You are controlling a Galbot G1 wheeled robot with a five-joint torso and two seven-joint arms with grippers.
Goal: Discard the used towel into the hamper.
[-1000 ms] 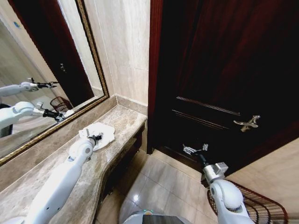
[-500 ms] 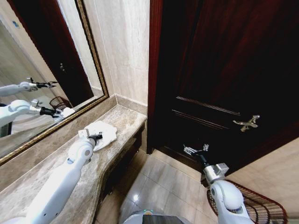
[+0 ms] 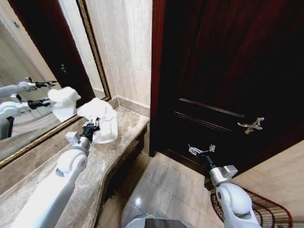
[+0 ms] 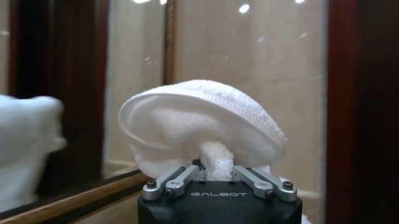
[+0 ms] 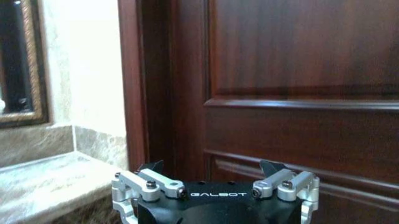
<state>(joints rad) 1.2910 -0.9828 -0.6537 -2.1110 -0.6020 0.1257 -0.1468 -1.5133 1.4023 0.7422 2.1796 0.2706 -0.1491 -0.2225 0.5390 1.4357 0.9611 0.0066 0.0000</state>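
— Where is the towel (image 3: 101, 120) seen?
— It is held up above the marble counter (image 3: 121, 124), beside the mirror (image 3: 33, 85), clamped in the left pincer (image 3: 90, 127); a bunched fold is pinched between the jaws in the left wrist view.
— And the right pincer (image 3: 200, 150)?
— It is held low before the dark door (image 3: 228, 80), jaws apart, nothing between them.
— The hamper (image 3: 263, 209)?
— It is seen on the floor at the robot's right, behind the right arm
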